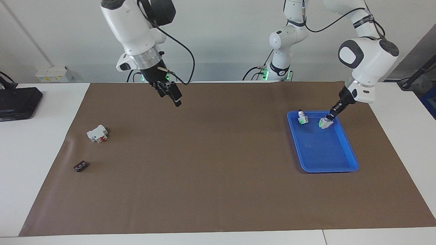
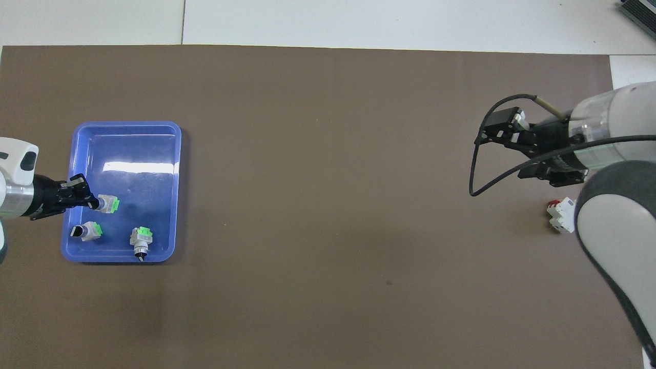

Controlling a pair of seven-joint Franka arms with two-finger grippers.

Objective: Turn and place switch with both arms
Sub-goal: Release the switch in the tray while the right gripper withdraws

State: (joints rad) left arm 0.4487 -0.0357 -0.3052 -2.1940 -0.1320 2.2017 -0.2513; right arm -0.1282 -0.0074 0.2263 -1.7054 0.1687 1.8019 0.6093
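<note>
My left gripper [image 2: 95, 203] [image 1: 329, 117] is shut on a white-grey switch [image 2: 108, 204] [image 1: 323, 123] with a green side, holding it above the blue tray [image 2: 128, 124] [image 1: 327, 169] near the robots' end. Two more switches lie in the tray: one [image 2: 87, 231] close beside the held one, largely hidden by it in the facing view, and one [image 2: 141, 239] [image 1: 302, 117] with its black knob toward the robots. My right gripper [image 1: 170, 95] [image 2: 515, 154] hangs open and empty over the brown mat, toward the right arm's end.
A bigger white block with a red part [image 1: 97, 133] [image 2: 559, 215] lies on the mat at the right arm's end. A tiny black ribbed block [image 1: 80, 166] lies farther from the robots. A black device [image 1: 17, 102] sits off the mat.
</note>
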